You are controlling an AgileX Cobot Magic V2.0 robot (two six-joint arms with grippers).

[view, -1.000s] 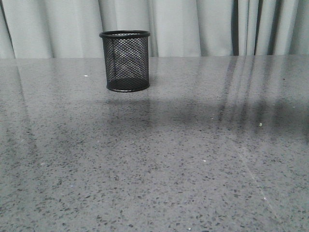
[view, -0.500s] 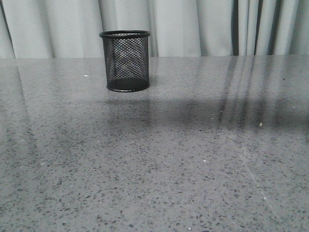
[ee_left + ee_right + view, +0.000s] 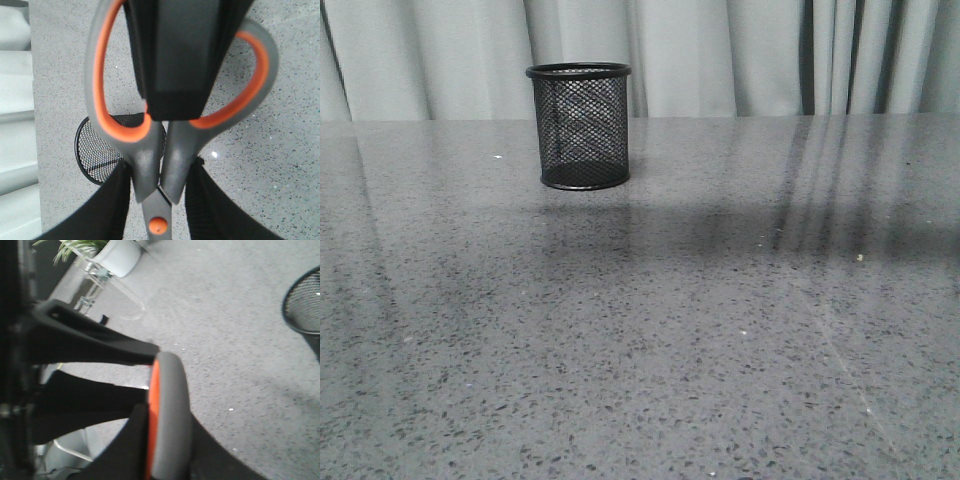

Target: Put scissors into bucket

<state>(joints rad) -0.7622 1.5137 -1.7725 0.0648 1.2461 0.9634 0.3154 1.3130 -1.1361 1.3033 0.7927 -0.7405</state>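
The bucket (image 3: pixel 579 127), a black wire-mesh cup, stands upright at the table's far left-centre; neither gripper shows in the front view. In the left wrist view my left gripper (image 3: pixel 160 175) is shut on the scissors (image 3: pixel 150 165) just above the orange pivot dot, with the bucket (image 3: pixel 95 155) below and behind them. A black gripper body (image 3: pixel 177 55) covers the space between the handle loops. In the right wrist view my right gripper (image 3: pixel 167 440) is shut on a grey, orange-lined handle loop (image 3: pixel 170 405) seen edge-on; the bucket's rim (image 3: pixel 306 305) shows at the frame's edge. Only the base of the blades shows, in the left wrist view.
Grey speckled table (image 3: pixel 720 330) with pale curtains (image 3: pixel 720 55) behind it. The right wrist view shows a white plant pot (image 3: pixel 117 255) and a clear stand (image 3: pixel 95 290) off the table's side.
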